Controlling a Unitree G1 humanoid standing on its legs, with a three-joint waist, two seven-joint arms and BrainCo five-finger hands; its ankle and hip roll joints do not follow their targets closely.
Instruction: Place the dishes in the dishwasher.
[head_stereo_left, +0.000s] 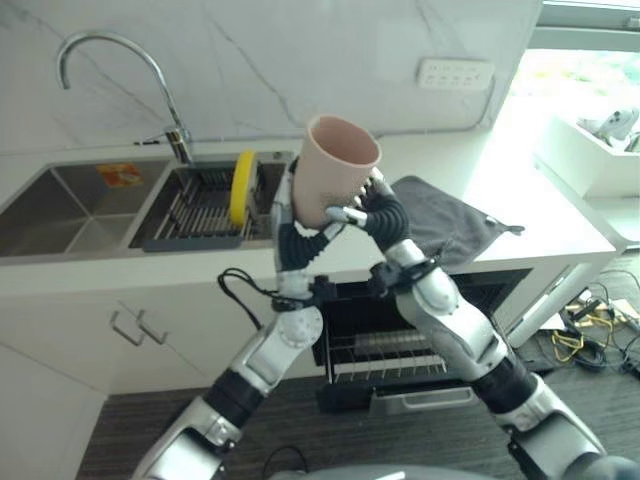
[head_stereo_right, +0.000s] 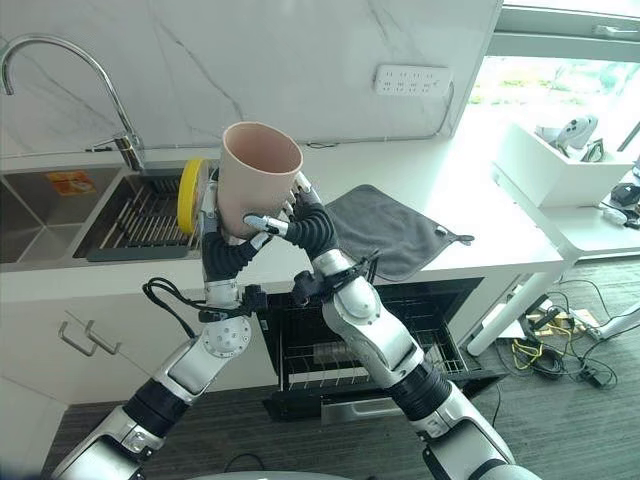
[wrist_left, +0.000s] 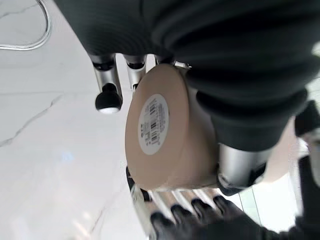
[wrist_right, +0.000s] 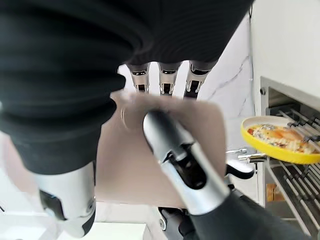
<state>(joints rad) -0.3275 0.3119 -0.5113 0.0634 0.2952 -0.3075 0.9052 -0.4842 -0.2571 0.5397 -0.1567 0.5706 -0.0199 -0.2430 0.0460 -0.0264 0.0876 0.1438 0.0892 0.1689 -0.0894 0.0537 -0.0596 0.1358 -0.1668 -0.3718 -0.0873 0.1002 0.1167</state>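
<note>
Left eye view. A pink cup (head_stereo_left: 337, 168) is held upright, mouth up, above the white counter (head_stereo_left: 500, 190) to the right of the sink. The left hand (head_stereo_left: 289, 210) rises from the lower left and wraps the cup's lower wall; the right hand (head_stereo_left: 368, 205) comes from the lower right and holds its fingers open at the cup's other side, so only the left hand grips it. Left of the cup, a yellow plate (head_stereo_left: 241, 186) stands on edge in a dark rack (head_stereo_left: 195, 210) set in the sink's right basin, beside the curved tap (head_stereo_left: 120, 70). A grey cloth (head_stereo_left: 450, 222) lies on the counter to the right. Below the counter edge the dishwasher (head_stereo_left: 390, 350) stands open, its wire basket pulled out.

Right eye view. The same scene from slightly to the right; a white socket strip (head_stereo_right: 413, 79) on the marble wall and a white tray (head_stereo_right: 560, 160) by the window show more fully.

Left wrist view. This view alone shows the cup's flat base, which carries a round white sticker (wrist_left: 153, 124). Silver dark-tipped fingers (wrist_left: 107, 92) of the left hand lie along the cup's wall, and dark fingertips reach round its far edge.

Right wrist view. The right hand's thumb (wrist_right: 180, 160) lies across the cup's wall while its fingers (wrist_right: 165, 80) stand open beyond it. Past the cup, the yellow plate's face shows, smeared with food remains.
</note>
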